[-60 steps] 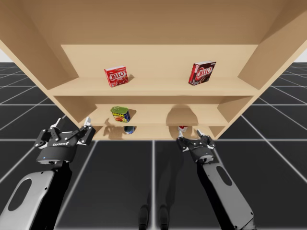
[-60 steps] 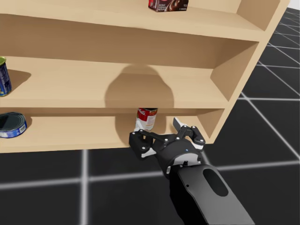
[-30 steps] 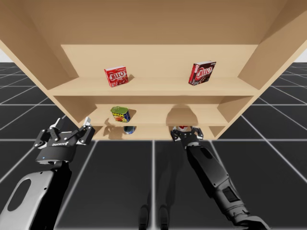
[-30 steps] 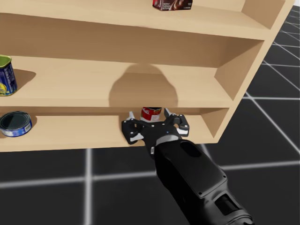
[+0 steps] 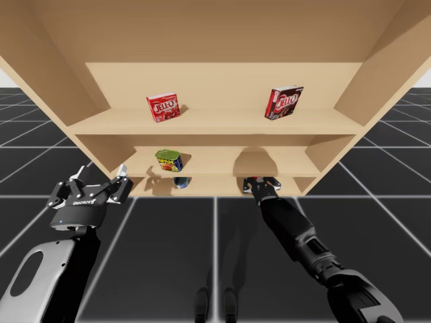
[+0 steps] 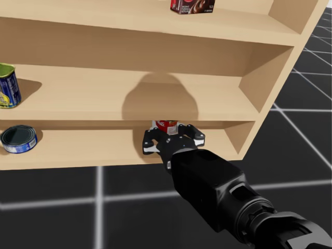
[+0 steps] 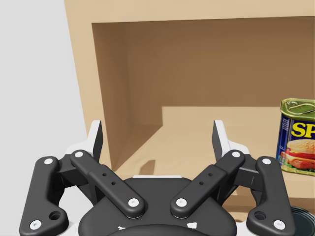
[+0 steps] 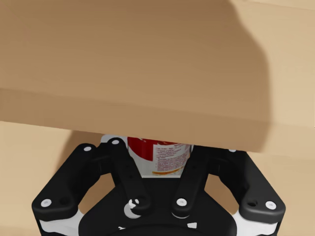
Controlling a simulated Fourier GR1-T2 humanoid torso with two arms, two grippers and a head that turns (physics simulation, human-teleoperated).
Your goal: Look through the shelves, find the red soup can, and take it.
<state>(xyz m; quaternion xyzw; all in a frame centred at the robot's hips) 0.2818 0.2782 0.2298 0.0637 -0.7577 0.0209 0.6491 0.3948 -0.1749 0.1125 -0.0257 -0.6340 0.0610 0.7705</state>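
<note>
- Over the last second my right gripper (image 6: 168, 134) has gone from hanging wide open just short of the shelf edge to sitting inside the bottom bay, forearm stretched out behind it
- Its fingers (image 8: 119, 162) have folded inward, and in the right wrist view they press on both flanks of the red-and-white cylindrical metal soup can (image 8: 158, 150); I read that as clamped on it, though the very tips are hidden under the board above
- The soup can stands upright on the lowest board of the pale wooden shelf unit (image 5: 215, 124), towards its right end; it has not shifted and is not yet lifted
- My head has turned slightly, so the head view has slid a little; the goods on the shelves have not moved
- My left gripper (image 7: 157, 142) has stayed put, spread open and empty, outside the left end of the shelves
- I judge the search done and the grasp made, so what remains is drawing the can out, and the board close overhead leaves little room to lift first
- The can looks rigid and smooth with a glossy label; being round, it could swivel between flat pads if the squeeze is off-centre
- The boards are matt, flat and square-edged, so nothing on them will roll
- Also there are a rectangular meat tin with a green lid (image 7: 297, 135), a squat round blue tin (image 6: 18, 140), a small red carton (image 5: 162, 107) and a dark red carton (image 5: 283, 101), the cartons being light, sharp-cornered card
</note>
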